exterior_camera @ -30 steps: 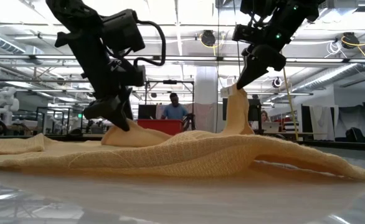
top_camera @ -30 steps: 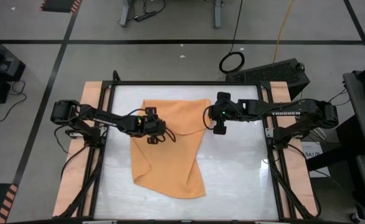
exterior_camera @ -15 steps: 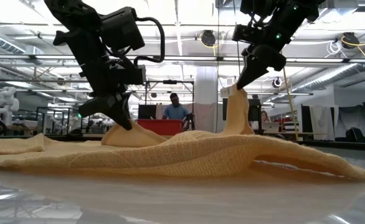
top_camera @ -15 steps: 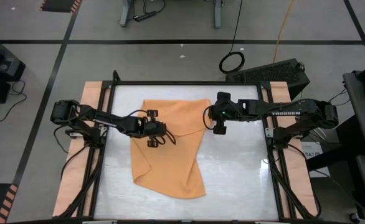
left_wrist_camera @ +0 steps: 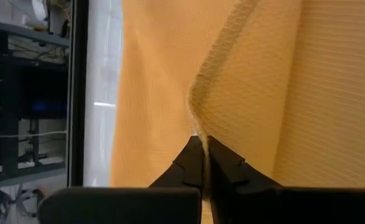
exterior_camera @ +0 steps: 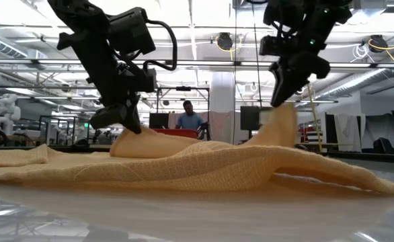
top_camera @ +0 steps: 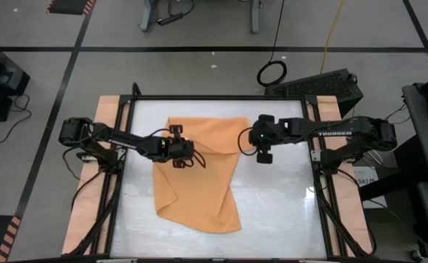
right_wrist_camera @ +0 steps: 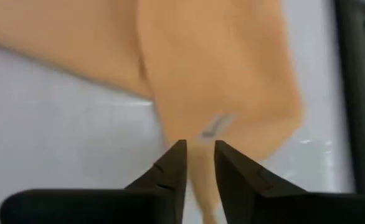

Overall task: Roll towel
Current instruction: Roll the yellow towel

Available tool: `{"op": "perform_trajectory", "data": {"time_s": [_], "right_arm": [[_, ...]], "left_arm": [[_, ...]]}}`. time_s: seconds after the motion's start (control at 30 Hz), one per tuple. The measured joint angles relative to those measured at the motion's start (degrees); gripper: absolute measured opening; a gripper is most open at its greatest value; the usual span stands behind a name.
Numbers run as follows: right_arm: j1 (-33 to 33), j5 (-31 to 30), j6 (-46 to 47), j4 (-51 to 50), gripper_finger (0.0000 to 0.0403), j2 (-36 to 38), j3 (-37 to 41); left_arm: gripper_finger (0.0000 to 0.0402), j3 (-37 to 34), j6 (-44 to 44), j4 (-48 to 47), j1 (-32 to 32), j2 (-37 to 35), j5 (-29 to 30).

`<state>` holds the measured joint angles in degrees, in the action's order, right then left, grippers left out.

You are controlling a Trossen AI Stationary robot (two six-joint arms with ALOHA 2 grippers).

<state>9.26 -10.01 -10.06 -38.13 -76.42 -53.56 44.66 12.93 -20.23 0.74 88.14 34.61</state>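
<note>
"TROSSEN" reads on the right arm. The orange-tan towel lies rumpled mid-table – left gripper pinching a fold, right gripper opening at its raised right edge by the grey tag.

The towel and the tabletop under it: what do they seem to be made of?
The towel looks like thin, soft woven cloth, matte orange-tan; the low view shows a fine waffle-like weave, and it drapes in folds. The tabletop looks like a hard, smooth, glossy white sheet, perhaps laminate or plastic, since it mirrors the ceiling lights.
</note>
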Motion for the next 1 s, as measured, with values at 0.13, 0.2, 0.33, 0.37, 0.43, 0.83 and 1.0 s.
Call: {"op": "perform_trajectory", "data": {"time_s": [0.13, 0.2, 0.33, 0.37, 0.43, 0.83, 1.0], "right_arm": [[0.0, -0.2, 3.9, 0.2, 0.0088, 0.0, 2.8], [0.0, -1.1, 5.9, 0.1, 0.0088, 0.0, 4.4], [-0.3, -3.6, 10.8, 0.0, 0.0093, 0.0, 6.2], [-0.7, -3.8, 12.0, -0.7, 0.0098, 0.0, 6.4], [-2.0, -4.4, 13.6, -2.7, 0.0115, 0.0, 6.6], [-11.8, -17.3, 15.6, -5.1, 0.0258, -0.2, 12.6], [-13.1, -18.4, 16.7, -5.0, 0.0263, -2.7, 12.5]], "left_arm": [[0.0008, 0.0, 0.0, 0.3, 0.9, 0.0, 0.0], [0.0008, 0.0, 0.0, 0.3, 1.5, 0.0, 0.0], [0.0009, 0.0, 0.1, 0.2, 3.2, 0.0, 0.0], [0.0009, 0.0, 0.6, 0.2, 3.6, 0.0, 0.0], [0.0009, 0.0, 1.3, 0.2, 4.4, 0.0, -0.1], [0.0010, 0.0, 1.0, -0.1, 6.7, 0.0, 0.0], [0.0010, 0.0, 0.4, 0.0, 6.7, 0.0, 0.0]]}}
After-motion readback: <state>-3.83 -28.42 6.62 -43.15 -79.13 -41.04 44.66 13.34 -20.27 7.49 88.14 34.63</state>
